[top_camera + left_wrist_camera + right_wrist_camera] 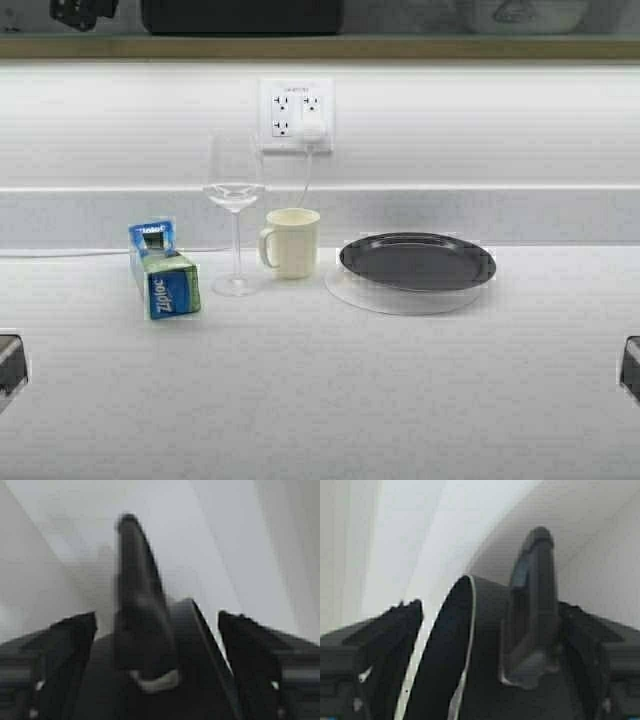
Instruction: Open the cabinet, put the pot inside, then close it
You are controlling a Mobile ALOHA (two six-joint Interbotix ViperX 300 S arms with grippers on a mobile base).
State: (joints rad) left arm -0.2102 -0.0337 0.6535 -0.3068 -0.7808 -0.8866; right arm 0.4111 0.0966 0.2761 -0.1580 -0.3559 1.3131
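Note:
The black pot shows in the wrist views and at the top of the high view. In the left wrist view one of its loop handles [140,605] stands between the fingers of my left gripper [157,617], beside the pot wall [192,645]. Light shows on both sides, so the jaws are open around it. In the right wrist view the other loop handle [532,610] and the pot rim [467,630] lie inside my right gripper [492,605]. The handle is close against one finger [585,630] and the other finger [395,630] stands clear of the rim. The upper part of the pot and the cabinet doors are out of the high view.
On the white counter [320,400] stand a Ziploc box [165,270], a wine glass [234,215], a cream mug [291,242] and a flat dark disc [418,261]. Parts of my arms show at the left edge [8,365] and right edge [630,365]. A tan ledge [320,46] runs along the top.

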